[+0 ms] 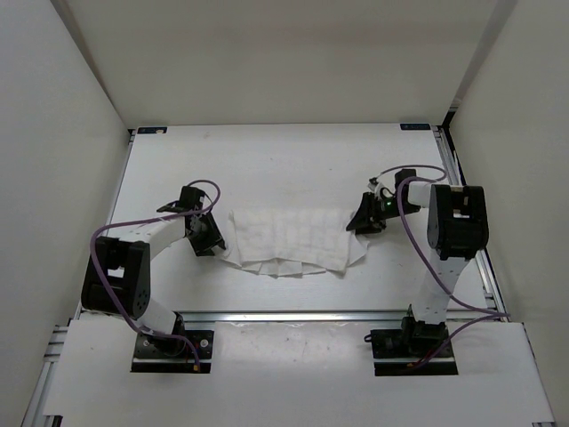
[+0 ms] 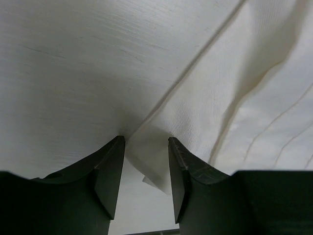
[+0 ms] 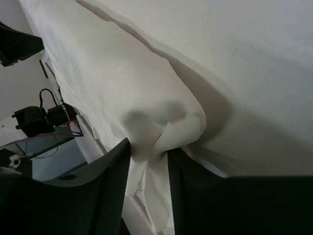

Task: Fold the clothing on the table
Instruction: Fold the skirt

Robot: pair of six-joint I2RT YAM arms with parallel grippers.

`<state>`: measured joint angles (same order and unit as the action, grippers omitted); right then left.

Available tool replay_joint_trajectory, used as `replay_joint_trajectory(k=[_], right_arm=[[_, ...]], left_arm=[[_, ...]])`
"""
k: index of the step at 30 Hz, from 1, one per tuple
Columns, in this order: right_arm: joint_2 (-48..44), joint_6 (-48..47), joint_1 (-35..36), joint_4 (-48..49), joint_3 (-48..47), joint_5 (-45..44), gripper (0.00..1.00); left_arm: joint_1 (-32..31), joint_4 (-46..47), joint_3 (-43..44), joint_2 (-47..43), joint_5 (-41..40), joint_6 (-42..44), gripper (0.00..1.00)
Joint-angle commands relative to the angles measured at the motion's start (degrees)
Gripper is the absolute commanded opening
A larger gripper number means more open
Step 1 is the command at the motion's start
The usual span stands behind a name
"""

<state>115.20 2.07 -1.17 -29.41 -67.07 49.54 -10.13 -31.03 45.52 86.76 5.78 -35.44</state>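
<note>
Claw (image 3: 149,149) is closing around a bunched fold of cloth (image 3: 122,83); fabric fills the gap between both fingers (image 3: 107,186) and bulges above their tips. Bare desk (image 3: 254,54) lies right.

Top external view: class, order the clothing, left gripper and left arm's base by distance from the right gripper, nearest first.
1. clothing, touching the right gripper, centre.
2. left gripper, at the clothing's left end.
3. left arm's base, near-left edge.

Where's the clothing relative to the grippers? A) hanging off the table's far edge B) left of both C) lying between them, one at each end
C: the clothing spans from the left gripper at its left end to the right gripper at its right end.
</note>
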Motion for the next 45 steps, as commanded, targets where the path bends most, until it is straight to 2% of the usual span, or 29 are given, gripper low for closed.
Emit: replay_joint_trajectory(k=[1, 3, 5, 6, 7, 8, 9, 11, 12, 14, 18, 25, 28, 33, 39, 45], right_arm=[[-3.8, 0.2, 3.3, 1.1, 3.9, 0.2, 0.39], [-5.4, 1.8, 4.8, 2.3, 5.6, -0.8, 0.17], [-6.6, 2.8, 5.3, 3.2, 7.2, -2.0, 0.03], [-7.4, 3.0, 5.7, 3.7, 7.2, -3.1, 0.00], [-7.9, 3.6, 5.1, 3.0, 7.6, -2.8, 0.01], [-9.0, 3.5, 4.9, 2.7, 7.1, -2.9, 0.07], [-9.2, 3.4, 4.7, 1.3, 6.8, -3.8, 0.25], [-13.4, 3.2, 3.1, 0.1, 5.7, -5.1, 0.42], [-14.8, 3.4, 2.7, -0.1, 5.6, -5.9, 0.53], [-18.2, 2.9, 1.3, -1.3, 5.6, -7.7, 0.63], [-17.9, 1.8, -2.0, -1.7, 6.9, -9.1, 0.65], [-15.4, 0.9, 0.9, 2.2, 11.3, -15.3, 0.65], [-13.9, 1.4, 0.4, 5.1, 12.7, -14.0, 0.65], [-11.9, 4.4, -0.7, 9.9, 15.4, -7.3, 0.66], [-15.7, 2.7, -0.8, 6.7, 15.8, -13.9, 0.65], [-17.9, 2.9, -5.8, 7.8, 17.1, -11.7, 0.65]], left_arm=[[-0.6, 2.0, -0.4, -2.0, 0.7, -0.9, 0.52], [-1.2, 2.3, -0.6, -2.1, 0.4, -0.8, 0.51], [-1.5, 2.7, -0.9, -1.9, 0.0, -0.9, 0.52], [-1.5, 2.5, -1.0, -1.8, -0.2, -0.9, 0.52], [-1.3, 2.7, -1.1, -1.9, 0.0, -0.9, 0.52], [-1.2, 2.6, -1.0, -2.1, 0.0, -0.6, 0.52], [-1.2, 2.6, -0.9, -2.0, 0.1, -0.7, 0.52], [-0.8, 2.1, -1.0, -2.3, 0.2, 0.1, 0.51], [-0.6, 2.6, -1.7, -2.5, 0.1, -0.2, 0.52], [-0.5, 2.6, -1.7, -2.9, -0.1, -0.3, 0.52], [0.0, 2.4, -2.0, -3.4, -0.2, 0.4, 0.52], [0.7, 1.1, -2.1, -4.7, 0.0, 1.1, 0.52], [1.3, 0.0, -1.8, -5.3, -0.5, 2.0, 0.52], [2.4, -1.1, -2.8, -6.9, -1.1, 2.4, 0.52], [3.1, -1.1, -3.9, -8.3, -1.1, 2.7, 0.52], [3.1, -1.1, -4.3, -8.1, -0.8, 2.0, 0.52]])
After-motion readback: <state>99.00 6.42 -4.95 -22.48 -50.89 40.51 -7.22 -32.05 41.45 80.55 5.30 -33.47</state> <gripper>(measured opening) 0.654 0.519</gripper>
